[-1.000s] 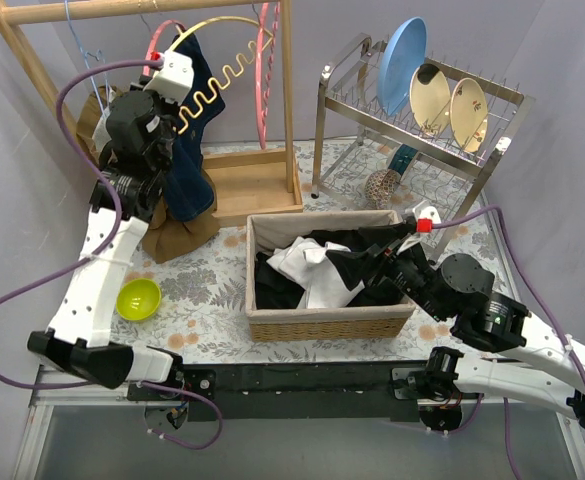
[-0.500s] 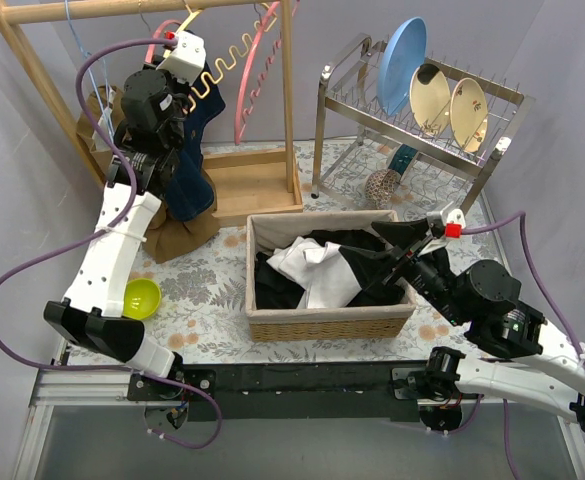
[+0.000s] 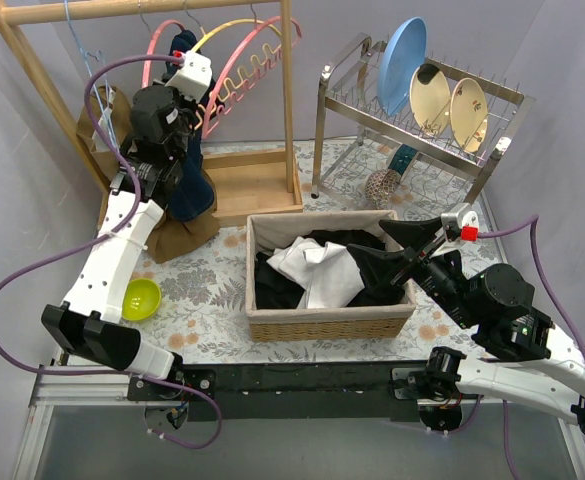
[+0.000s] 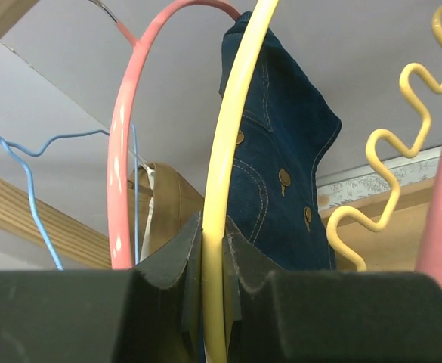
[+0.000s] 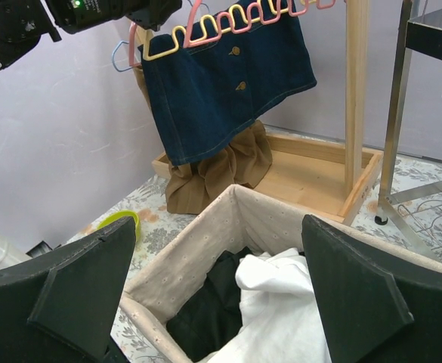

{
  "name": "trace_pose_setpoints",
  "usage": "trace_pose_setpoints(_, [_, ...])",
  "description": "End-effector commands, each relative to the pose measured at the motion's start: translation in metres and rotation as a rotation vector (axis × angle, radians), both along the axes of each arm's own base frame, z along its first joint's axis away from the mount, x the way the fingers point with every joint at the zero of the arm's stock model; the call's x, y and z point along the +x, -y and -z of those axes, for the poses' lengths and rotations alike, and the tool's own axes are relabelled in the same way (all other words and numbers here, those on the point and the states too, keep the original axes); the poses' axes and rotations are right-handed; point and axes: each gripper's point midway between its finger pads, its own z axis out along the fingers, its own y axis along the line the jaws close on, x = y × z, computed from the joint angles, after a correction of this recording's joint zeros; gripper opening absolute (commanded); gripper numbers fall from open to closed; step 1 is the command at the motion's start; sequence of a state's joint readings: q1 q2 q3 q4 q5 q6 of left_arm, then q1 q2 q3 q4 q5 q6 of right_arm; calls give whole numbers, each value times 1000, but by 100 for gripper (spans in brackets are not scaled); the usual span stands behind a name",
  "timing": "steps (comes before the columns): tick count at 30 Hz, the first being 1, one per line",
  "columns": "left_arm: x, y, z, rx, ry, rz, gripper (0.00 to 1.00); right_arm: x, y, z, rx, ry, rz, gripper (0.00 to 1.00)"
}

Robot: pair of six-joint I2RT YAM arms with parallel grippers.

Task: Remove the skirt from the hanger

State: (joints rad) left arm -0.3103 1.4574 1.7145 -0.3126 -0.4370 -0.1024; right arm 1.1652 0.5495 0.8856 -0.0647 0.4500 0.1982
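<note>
A dark blue denim skirt (image 5: 228,83) with brass buttons hangs from a pink hanger behind a yellow one (image 4: 232,128) with a wavy lower bar, on the wooden clothes rack. In the top view the skirt (image 3: 187,175) droops below my left gripper (image 3: 194,85). The left gripper (image 4: 214,234) is shut on the yellow hanger's curved arm, just left of the skirt (image 4: 281,151). My right gripper (image 5: 219,227) stands wide open over the basket with nothing between its fingers; in the top view the right gripper (image 3: 397,250) hovers at the basket's right end.
Pink hangers (image 3: 262,50) and a blue wire hanger (image 4: 32,174) share the wooden rack (image 3: 287,100). A brown garment (image 3: 177,235) slumps at the rack's base. A wicker basket (image 3: 322,322) holds black and white clothes. A dish rack (image 3: 422,125) with plates stands back right, and a green bowl (image 3: 138,298) front left.
My left gripper has moved to the right with the yellow hanger, and the hangers have swung right. The right arm has drawn back to the right, still open.
</note>
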Motion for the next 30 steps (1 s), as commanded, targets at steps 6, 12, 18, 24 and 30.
trace_pose_setpoints(6, [-27, -8, -31, -58, 79, 3, 44, -1, 6, -15, 65, 23, 7, 98])
trace_pose_setpoints(12, [-49, 6, -49, -220, 115, 98, 86, -3, 7, -14, 71, 0, -2, 98])
trace_pose_setpoints(18, [-92, 39, -58, -464, 58, 306, 93, -5, 3, -6, 46, -42, -16, 97])
trace_pose_setpoints(24, [-126, 24, -75, -639, 89, 250, 89, -8, -4, 5, 27, -72, -52, 96])
trace_pose_setpoints(30, [-122, -8, -73, -637, 87, 41, 82, -12, -7, 11, 16, -88, -75, 96])
